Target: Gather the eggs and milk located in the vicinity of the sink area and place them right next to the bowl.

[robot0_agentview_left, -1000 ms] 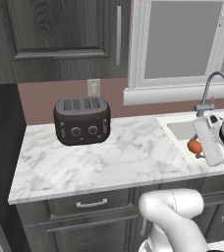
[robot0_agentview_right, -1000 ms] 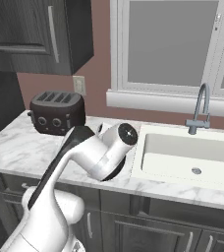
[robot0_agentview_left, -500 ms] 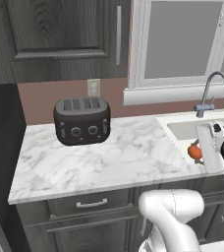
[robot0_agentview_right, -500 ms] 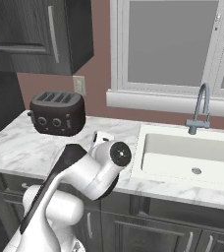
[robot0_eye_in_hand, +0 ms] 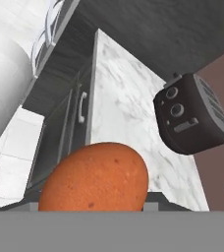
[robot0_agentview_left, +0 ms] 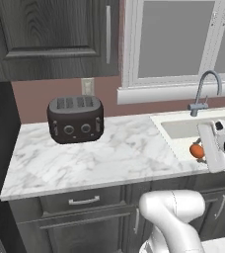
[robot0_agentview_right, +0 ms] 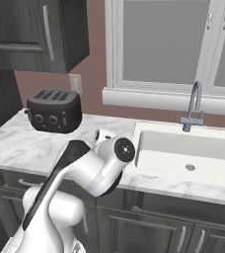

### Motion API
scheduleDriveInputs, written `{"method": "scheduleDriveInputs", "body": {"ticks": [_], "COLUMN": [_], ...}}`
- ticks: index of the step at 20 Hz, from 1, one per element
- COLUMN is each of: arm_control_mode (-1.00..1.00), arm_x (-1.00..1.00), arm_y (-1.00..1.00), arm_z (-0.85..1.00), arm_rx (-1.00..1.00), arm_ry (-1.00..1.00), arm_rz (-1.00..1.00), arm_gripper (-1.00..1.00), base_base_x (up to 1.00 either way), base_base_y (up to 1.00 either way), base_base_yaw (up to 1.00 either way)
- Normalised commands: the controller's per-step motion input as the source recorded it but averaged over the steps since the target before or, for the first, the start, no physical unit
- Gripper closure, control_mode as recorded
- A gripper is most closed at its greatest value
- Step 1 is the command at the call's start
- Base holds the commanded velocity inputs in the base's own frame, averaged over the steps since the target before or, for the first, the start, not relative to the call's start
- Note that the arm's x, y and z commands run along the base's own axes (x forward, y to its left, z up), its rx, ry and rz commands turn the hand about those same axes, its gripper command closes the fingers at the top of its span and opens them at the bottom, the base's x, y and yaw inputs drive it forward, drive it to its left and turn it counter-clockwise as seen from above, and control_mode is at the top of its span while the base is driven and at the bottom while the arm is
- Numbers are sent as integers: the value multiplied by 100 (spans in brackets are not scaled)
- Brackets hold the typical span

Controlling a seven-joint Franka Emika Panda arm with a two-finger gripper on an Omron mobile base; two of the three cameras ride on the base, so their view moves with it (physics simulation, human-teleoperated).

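Clamped around the orange-brown egg, the gripper has held it nearly in place at the sink edge over the last second, so delivery beside the bowl does not seem under way yet.

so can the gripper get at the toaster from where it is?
Probably, but not for grabbing: the gripper is shut on the egg. The marble counter between it and the toaster looks bare, so the path seems free.
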Motion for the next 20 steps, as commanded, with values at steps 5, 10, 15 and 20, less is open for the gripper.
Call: {"method": "scheduleDriveInputs", "body": {"ticks": [5, 10, 15, 20], "arm_control_mode": [100, 100, 100, 100], "arm_x": [0, 0, 0, 0], "arm_y": [0, 0, 0, 0], "arm_z": [0, 0, 0, 0], "arm_rx": [0, 0, 0, 0], "arm_ry": [0, 0, 0, 0], "arm_rz": [0, 0, 0, 0], "arm_gripper": [100, 100, 100, 100], "base_base_x": [-41, -24, 0, 0], "base_base_y": [-36, -43, -67, -75], "base_base_yaw": [0, 0, 0, 0]}}
